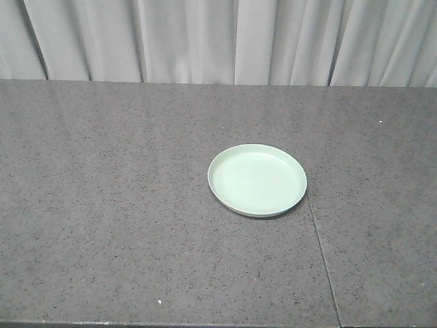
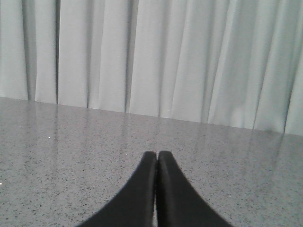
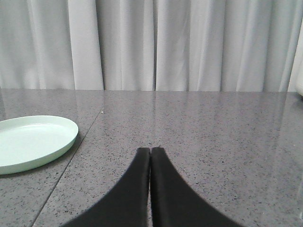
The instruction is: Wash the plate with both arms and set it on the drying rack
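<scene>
A round pale mint-green plate (image 1: 257, 180) lies flat on the dark speckled countertop (image 1: 102, 205), a little right of centre in the front view. It also shows at the left edge of the right wrist view as the plate (image 3: 33, 142). My right gripper (image 3: 150, 150) is shut with nothing in it, low over the counter, to the right of the plate and apart from it. My left gripper (image 2: 157, 153) is shut and empty too, over bare counter; the plate is outside its view. Neither arm appears in the front view. The drying rack is out of view.
A seam in the countertop (image 1: 321, 253) runs from beside the plate toward the front edge. Pale grey curtains (image 1: 218, 41) hang along the back of the counter. A pale object (image 3: 299, 80) barely shows at the right edge of the right wrist view.
</scene>
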Available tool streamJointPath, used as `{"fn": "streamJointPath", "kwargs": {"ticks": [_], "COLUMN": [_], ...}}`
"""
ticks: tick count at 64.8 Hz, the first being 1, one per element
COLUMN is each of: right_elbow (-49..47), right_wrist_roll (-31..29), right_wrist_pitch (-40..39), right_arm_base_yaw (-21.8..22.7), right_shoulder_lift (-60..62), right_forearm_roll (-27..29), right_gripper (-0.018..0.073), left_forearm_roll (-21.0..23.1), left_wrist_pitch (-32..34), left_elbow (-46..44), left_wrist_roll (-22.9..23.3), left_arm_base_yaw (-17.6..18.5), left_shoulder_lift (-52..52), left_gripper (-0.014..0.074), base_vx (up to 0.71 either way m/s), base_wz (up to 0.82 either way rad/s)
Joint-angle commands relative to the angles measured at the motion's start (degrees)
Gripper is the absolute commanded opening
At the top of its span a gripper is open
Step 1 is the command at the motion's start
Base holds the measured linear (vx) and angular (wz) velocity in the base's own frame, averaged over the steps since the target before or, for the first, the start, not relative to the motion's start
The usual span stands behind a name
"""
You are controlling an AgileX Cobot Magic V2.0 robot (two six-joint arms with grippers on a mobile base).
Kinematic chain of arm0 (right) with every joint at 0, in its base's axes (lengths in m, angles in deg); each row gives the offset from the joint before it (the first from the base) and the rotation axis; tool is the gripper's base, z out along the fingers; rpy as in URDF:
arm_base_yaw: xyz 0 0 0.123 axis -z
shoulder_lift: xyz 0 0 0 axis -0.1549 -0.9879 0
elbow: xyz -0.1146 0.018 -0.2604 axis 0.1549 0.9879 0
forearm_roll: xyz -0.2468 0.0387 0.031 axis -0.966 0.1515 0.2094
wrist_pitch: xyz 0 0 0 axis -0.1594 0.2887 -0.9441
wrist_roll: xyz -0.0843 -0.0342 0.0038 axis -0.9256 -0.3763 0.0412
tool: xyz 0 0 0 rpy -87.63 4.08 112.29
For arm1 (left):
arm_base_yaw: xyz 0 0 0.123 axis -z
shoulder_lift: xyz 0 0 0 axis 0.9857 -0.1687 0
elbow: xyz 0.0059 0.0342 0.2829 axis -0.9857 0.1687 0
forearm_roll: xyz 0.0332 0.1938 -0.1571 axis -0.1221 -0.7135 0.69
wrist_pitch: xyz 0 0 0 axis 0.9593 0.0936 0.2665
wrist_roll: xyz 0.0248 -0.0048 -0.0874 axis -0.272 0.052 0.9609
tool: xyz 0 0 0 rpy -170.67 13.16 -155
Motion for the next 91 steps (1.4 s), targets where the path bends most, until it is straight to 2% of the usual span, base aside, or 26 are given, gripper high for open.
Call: {"fn": "streamJointPath", "kwargs": {"ticks": [1,44,54,80,91], "right_elbow": [0.1,0.0,-2.6,-20.6,-30.0], "right_wrist_roll": [-0.2,-0.1,-0.3,-4.4,-4.4], "right_wrist_pitch": [-3.9,-4.7,-4.8,8.7,18.1], "right_arm_base_yaw": [0.4,0.4,0.4,0.4,0.4], "right_shoulder_lift": [0.2,0.2,0.2,-12.3,-20.4], "right_forearm_roll": [-0.3,0.6,0.9,1.1,4.7], "right_gripper": [-0.0007,-0.0006,-0.0004,-0.0001,0.0000], "left_forearm_roll": [0.2,0.2,0.2,0.2,0.2], "left_wrist_pitch": [4.5,4.5,4.5,4.5,4.5], "left_elbow": [-1.3,-1.3,-1.3,-1.3,-1.3], "left_wrist_roll": [0.4,0.4,0.4,0.4,0.4], "left_arm_base_yaw": [0.4,0.4,0.4,0.4,0.4], "left_shoulder_lift": [0.8,0.8,0.8,0.8,0.8], "left_gripper": [-0.0006,-0.0006,-0.0006,-0.0006,-0.0006], "base_vx": [0.00,0.00,0.00,0.00,0.00], "base_wz": [0.00,0.00,0.00,0.00,0.00]}}
